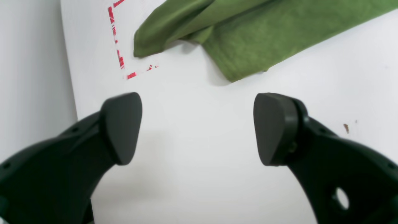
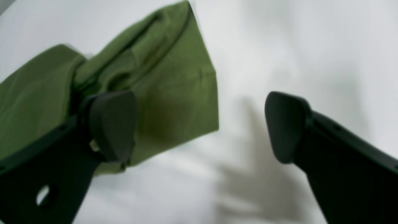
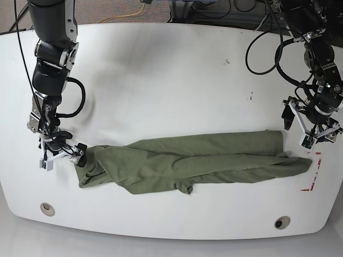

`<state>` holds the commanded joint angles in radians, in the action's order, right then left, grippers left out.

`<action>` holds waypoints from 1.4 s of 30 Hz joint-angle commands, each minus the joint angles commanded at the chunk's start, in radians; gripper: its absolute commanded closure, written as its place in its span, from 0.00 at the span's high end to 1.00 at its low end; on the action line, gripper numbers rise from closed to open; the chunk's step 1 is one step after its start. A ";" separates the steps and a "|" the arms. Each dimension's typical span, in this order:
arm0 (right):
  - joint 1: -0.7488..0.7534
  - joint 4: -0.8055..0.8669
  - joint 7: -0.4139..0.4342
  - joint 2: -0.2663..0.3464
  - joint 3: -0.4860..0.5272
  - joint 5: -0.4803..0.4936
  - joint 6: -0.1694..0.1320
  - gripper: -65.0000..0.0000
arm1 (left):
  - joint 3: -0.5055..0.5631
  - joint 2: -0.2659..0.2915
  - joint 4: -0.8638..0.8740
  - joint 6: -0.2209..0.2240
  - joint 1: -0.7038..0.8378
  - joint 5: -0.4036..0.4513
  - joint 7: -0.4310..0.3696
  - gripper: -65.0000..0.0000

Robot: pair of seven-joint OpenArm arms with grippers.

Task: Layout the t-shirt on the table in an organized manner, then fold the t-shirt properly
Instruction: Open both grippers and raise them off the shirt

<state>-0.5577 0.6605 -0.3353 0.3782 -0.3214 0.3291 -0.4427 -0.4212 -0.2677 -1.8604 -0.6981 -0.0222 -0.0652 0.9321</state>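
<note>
Olive-green t-shirt (image 3: 161, 160) rumpled lengthwise across white desk (image 3: 177, 80), one end near red tape (image 3: 317, 171). Left jaws (image 1: 198, 129) apart, nothing between but desk surface. Right jaws (image 2: 200, 127) apart, above t-shirt's other end.

The olive-green t-shirt (image 3: 182, 163) sprawls sideways, bunched and creased. It lies on the glossy white table (image 3: 161, 214).
</note>
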 joint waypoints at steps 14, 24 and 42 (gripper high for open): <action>0.040 0.000 0.006 -0.060 0.000 0.000 0.000 0.94 | -0.002 0.000 -0.002 0.000 0.002 0.000 0.000 0.81; 0.041 0.000 0.008 -0.061 0.000 0.000 -0.002 0.42 | -0.002 0.002 -0.002 0.000 0.002 0.000 0.000 0.81; 0.196 0.296 -0.153 -0.078 -0.006 0.012 0.000 0.00 | 0.038 0.005 0.002 0.000 0.015 0.000 0.000 0.81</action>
<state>-0.3613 0.9567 -0.4887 0.3000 -0.3276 0.3414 -0.4427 -0.3828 -0.2631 -1.8589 -0.6981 -0.0069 -0.0652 0.9321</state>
